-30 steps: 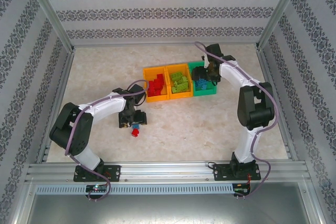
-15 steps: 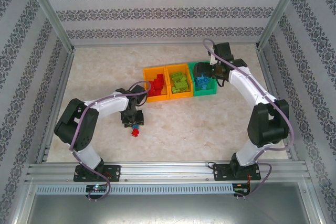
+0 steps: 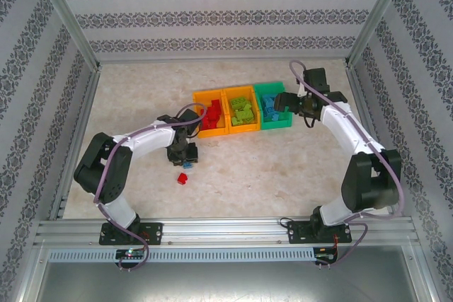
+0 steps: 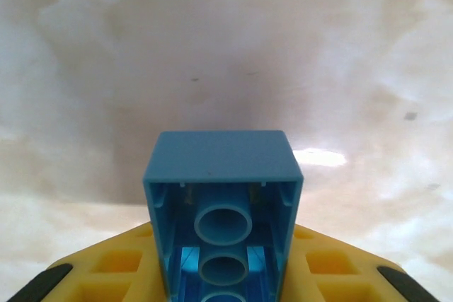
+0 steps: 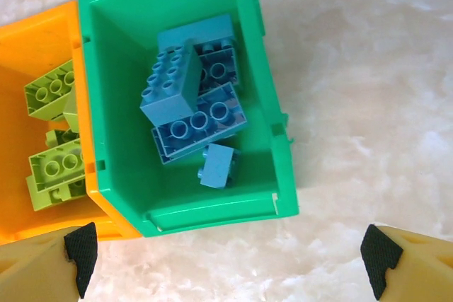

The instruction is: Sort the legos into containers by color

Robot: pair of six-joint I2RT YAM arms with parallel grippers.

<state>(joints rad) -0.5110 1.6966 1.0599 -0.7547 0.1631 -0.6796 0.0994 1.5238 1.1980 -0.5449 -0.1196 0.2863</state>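
My left gripper is shut on a blue lego, held just above the table. In the left wrist view that blue lego sits between my yellow fingers, hollow underside toward the camera. A red lego lies on the table just in front of it. Three containers stand in a row: an orange one with red legos, an orange one with light green legos, and a green one with blue legos. My right gripper stands open beside the green container, with nothing in it.
Aluminium rails edge the table at left, right and front. Patterned walls close the back and sides. Bare marble tabletop stretches between the bins and the arm bases.
The left gripper has closed on the blue lego beside the red one and drawn it a little toward the bins. The right arm has swung right, away from above the green container.
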